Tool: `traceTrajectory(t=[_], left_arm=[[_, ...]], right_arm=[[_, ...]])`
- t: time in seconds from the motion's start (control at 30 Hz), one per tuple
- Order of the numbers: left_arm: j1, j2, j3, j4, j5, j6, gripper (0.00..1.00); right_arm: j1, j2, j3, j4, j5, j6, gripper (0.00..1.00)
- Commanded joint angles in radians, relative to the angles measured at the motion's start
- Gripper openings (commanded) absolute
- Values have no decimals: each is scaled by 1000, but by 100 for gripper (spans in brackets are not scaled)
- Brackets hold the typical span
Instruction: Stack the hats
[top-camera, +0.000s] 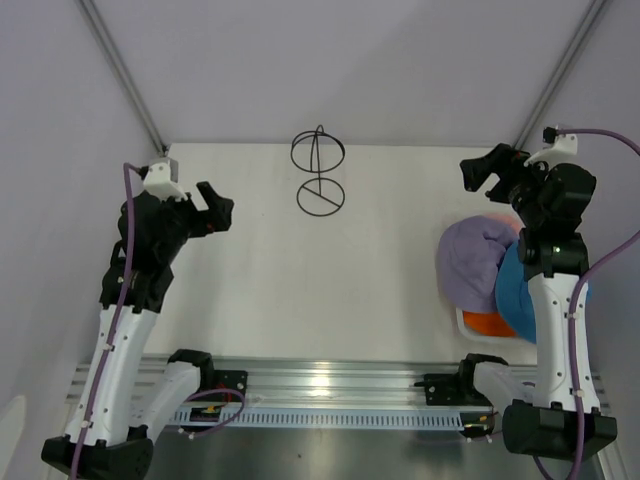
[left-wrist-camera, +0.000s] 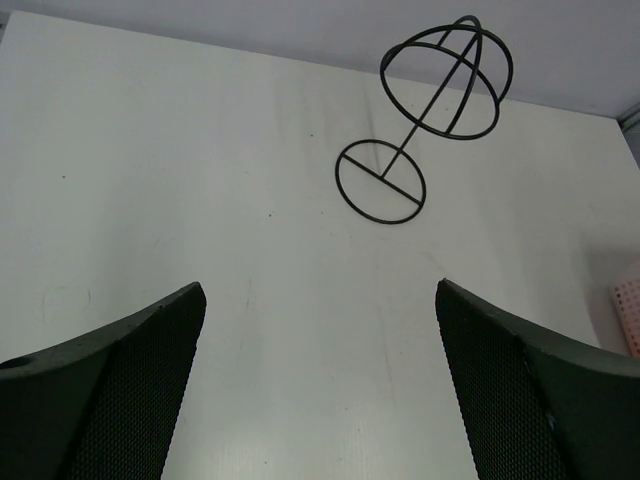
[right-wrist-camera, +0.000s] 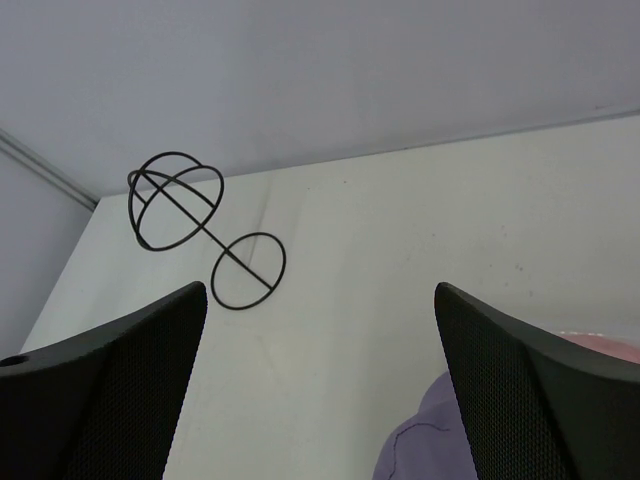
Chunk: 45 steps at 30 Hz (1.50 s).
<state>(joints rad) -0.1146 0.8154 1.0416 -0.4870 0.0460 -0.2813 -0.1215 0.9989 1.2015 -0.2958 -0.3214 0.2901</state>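
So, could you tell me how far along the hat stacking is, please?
Nothing looks done: the hats lie jumbled in the basket, and the stand is bare. Nothing is in hand: the left pincer and right pincer hover open, empty. All the stacking is left.

You'll see a black wire-frame stand (top-camera: 319, 172) upright toward the far edge of the white tabletop (top-camera: 300, 290), its round base ring flat on the surface and a domed cage on top. On the right, a white basket (top-camera: 462, 322) shows only a sliver of rim. A metal rail (top-camera: 330, 383) runs along the near edge.
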Motion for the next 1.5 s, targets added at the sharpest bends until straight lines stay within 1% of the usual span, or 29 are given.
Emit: traceTrajectory(t=[0.0, 0.13, 0.17, 0.23, 0.27, 0.3, 0.33, 0.37, 0.43, 0.47, 0.5, 0.57, 0.6, 0.67, 0.7, 0.73, 0.77, 0.8, 0.83, 0.93, 1.07, 1.17, 1.23, 1.27, 1.37, 1.47], left_arm=[[3, -15, 31, 5, 52, 8, 99], [3, -2, -15, 45, 107, -47, 99], [3, 14, -20, 77, 156, -71, 99], [0, 50, -9, 108, 207, -96, 99], [-8, 109, 0, 140, 238, -104, 99], [-22, 151, 50, 145, 232, -95, 100], [-61, 197, 114, 134, 210, -76, 99], [-78, 300, 150, 128, 180, -31, 100], [-95, 410, 282, 128, 225, 2, 99], [-96, 460, 310, 136, 257, 13, 97], [-97, 557, 381, 145, 315, 19, 96], [-112, 643, 423, 162, 333, 49, 95], [-123, 730, 510, 153, 307, 63, 94], [-164, 819, 583, 96, 247, 102, 89], [-177, 861, 692, 78, 211, 108, 88], [-198, 931, 727, 47, 189, 110, 88], [-206, 962, 757, 33, 161, 94, 86], [-212, 987, 825, 22, 134, 77, 85], [-215, 1025, 842, 8, 88, 26, 84], [-214, 1059, 865, 33, 52, -62, 84], [-214, 1074, 836, 56, -4, -122, 84], [-214, 1070, 795, 62, -41, -140, 83], [-214, 1068, 759, 77, -41, -151, 83], [-214, 1071, 756, 79, -70, -154, 83], [-214, 1096, 758, 87, -75, -174, 83], [-214, 1146, 800, 74, -78, -206, 83]], right_arm=[[6, 15, 53, 66, -45, 9, 100], [22, 32, 56, 40, -33, -17, 100], [29, 32, 50, 43, -25, -17, 100], [39, 32, 32, 53, -18, -16, 100], [43, 32, 24, 60, -15, -11, 100], [54, 32, 17, 64, -13, -9, 100], [57, 32, 7, 67, -11, -8, 100], [63, 30, 1, 69, -7, -6, 99], [74, 30, -23, 89, -5, -6, 100], [77, 29, -32, 96, -5, -5, 100], [79, 27, -42, 106, -14, -6, 99], [86, 27, -62, 119, -21, -14, 100], [88, 27, -66, 118, -18, -26, 99], [92, 29, -72, 118, 11, -28, 99], [94, 29, -72, 119, 18, -28, 100], [94, 29, -74, 127, 24, -23, 100], [94, 30, -79, 130, 31, -19, 100], [94, 29, -80, 136, 31, -14, 99], [94, 30, -82, 142, 25, -11, 100], [95, 33, -85, 139, 7, -8, 100], [97, 32, -102, 118, 16, -28, 100], [97, 26, -109, 92, 28, -46, 100], [97, 17, -126, 106, 38, -46, 100], [97, 14, -132, 112, 36, -43, 100], [97, 20, -138, 126, 24, -32, 100], [98, 29, -134, 118, 21, -34, 100]])
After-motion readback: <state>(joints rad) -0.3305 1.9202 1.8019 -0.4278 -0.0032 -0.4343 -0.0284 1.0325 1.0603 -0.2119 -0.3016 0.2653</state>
